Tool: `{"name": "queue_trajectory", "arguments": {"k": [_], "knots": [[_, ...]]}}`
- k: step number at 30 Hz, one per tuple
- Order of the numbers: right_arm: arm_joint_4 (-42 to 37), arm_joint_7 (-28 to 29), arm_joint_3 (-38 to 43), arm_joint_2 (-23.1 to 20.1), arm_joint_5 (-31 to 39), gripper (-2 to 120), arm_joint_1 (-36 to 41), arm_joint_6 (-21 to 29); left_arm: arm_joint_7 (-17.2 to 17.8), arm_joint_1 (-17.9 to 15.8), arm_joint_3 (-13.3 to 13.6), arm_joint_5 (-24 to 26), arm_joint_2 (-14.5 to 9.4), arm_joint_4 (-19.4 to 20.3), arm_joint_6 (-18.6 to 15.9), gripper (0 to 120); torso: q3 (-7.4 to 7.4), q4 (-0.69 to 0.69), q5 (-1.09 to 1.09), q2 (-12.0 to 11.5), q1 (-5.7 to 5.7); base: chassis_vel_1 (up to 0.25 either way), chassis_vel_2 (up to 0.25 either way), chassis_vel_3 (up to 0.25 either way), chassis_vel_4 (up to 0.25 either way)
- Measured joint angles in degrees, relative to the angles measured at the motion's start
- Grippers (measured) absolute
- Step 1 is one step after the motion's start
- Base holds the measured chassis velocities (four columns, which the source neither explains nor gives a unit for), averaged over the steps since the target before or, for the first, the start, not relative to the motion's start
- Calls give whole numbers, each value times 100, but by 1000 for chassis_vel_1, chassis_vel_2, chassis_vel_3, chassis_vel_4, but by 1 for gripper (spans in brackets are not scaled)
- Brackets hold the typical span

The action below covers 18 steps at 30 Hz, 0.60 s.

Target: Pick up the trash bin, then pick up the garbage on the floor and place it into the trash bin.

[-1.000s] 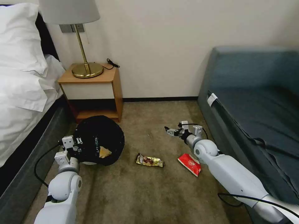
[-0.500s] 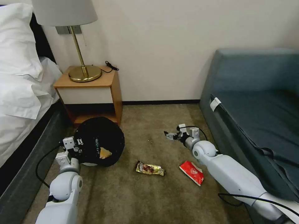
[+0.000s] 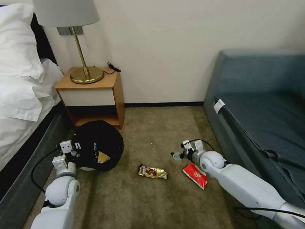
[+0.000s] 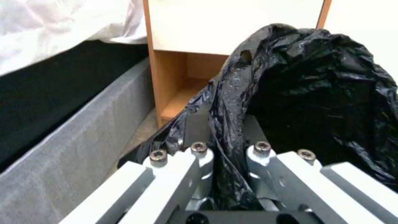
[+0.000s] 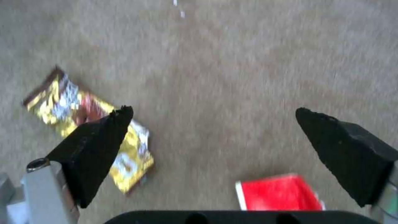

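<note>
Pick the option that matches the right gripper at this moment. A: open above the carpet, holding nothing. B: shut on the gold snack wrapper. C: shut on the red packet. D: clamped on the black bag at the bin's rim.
A: the right gripper has its fingers spread wide with only bare carpet between them, while the red packet and the gold wrapper lie loose on the floor.

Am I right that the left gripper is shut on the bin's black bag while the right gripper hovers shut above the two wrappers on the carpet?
Not quite: the right gripper is open, its fingertips wide apart in the right wrist view. The left gripper does clamp the bin bag; gold wrapper and red packet lie below.
</note>
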<state>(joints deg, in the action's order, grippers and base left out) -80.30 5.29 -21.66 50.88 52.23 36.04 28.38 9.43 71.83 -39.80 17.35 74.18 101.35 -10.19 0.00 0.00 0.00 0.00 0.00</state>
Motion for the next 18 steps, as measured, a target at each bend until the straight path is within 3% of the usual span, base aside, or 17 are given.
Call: {"name": "queue_trajectory", "arguments": {"k": [7,18], "knots": [[-205,-166,114,-235,-15,100,343,592,-56,-57,59,-3,-1,-84,-22,4,0,-1,0,0,0,0,0,0,0],[-127,-378,366,-325,-447,100,806,647,-77,-97,111,-25,19,-142,-26,4,0,0,0,0,0,0,0,0,0]]}}
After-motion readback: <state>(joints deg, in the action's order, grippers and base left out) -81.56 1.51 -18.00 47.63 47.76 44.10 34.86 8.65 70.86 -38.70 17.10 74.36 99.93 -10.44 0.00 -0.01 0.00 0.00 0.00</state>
